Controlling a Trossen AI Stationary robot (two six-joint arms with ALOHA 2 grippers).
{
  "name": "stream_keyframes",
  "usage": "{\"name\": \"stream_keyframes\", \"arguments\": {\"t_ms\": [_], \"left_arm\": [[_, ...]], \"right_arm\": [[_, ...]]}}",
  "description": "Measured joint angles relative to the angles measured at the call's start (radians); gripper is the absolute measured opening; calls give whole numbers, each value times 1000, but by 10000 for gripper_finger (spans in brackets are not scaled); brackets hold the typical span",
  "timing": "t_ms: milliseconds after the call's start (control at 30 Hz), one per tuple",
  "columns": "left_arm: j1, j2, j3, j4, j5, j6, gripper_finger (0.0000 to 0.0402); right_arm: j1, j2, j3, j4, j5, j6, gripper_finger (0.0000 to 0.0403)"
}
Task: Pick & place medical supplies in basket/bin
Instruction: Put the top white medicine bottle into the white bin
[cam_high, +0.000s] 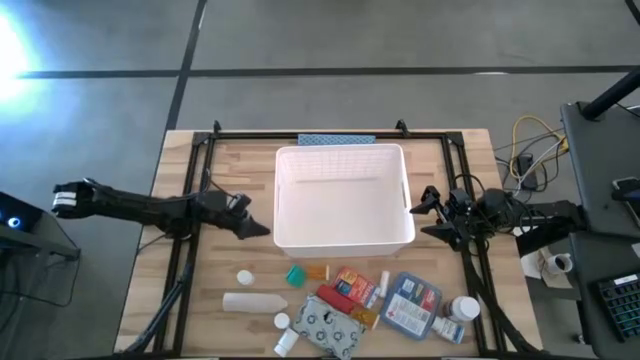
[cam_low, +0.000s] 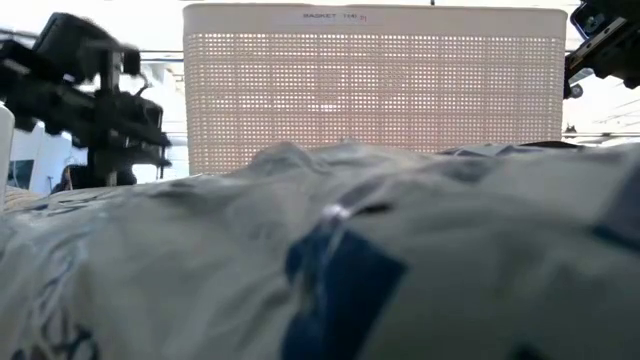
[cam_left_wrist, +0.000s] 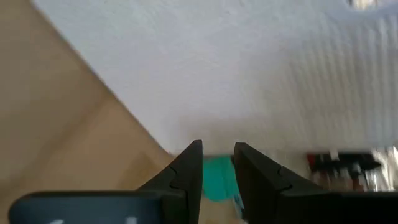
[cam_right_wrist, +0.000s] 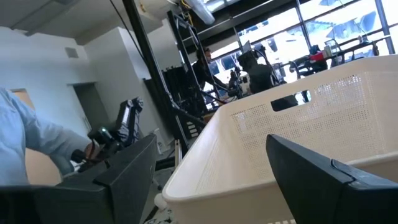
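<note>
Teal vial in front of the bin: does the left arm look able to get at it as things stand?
Probably yes. The left tool is moving, nearly shut, by the bin's near-left corner, and bare table lies between it and the teal vial. It must open wider first.

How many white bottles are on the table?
About 7. One lies flat at the left of the pile, one small one just above it, two at the front edge beside the grey pouch, a slim one beside the red-orange box, two at the right end.

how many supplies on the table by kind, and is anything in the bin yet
white bottles and caps: about 7
teal vial: 1
orange vials: 2
red-orange box: 1
red tube: 1
blue-white flat box: 1
grey patterned pouch: 1
total: about 14
white bin: nothing visible inside
</note>
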Motion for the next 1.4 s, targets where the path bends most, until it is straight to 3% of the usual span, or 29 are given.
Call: {"name": "stream_keyframes", "arguments": {"t_ms": [100, 233, 333, 600, 1000, 1200, 1400], "left_arm": [[-62, -1, 127, -290, -6, 121, 74], [-159, 28, 334, -771, -90, 256, 74], [-240, 54, 463, -934, -133, 283, 74], [-364, 147, 611, -983, -192, 160, 91], [-551, 419, 728, -979, -200, 79, 194], [-663, 575, 853, -998, -279, 89, 199], [-748, 730, 996, -1206, -341, 86, 199]], "right_arm": [[0, 0, 0, 0, 0, 0, 293], [0, 0, 0, 0, 0, 0, 293], [0, 0, 0, 0, 0, 0, 293], [0, 2, 0, -1, 0, 0, 293], [0, 2, 0, -1, 0, 0, 293], [0, 2, 0, 0, 0, 0, 293], [0, 3, 0, 0, 0, 0, 293]]}}
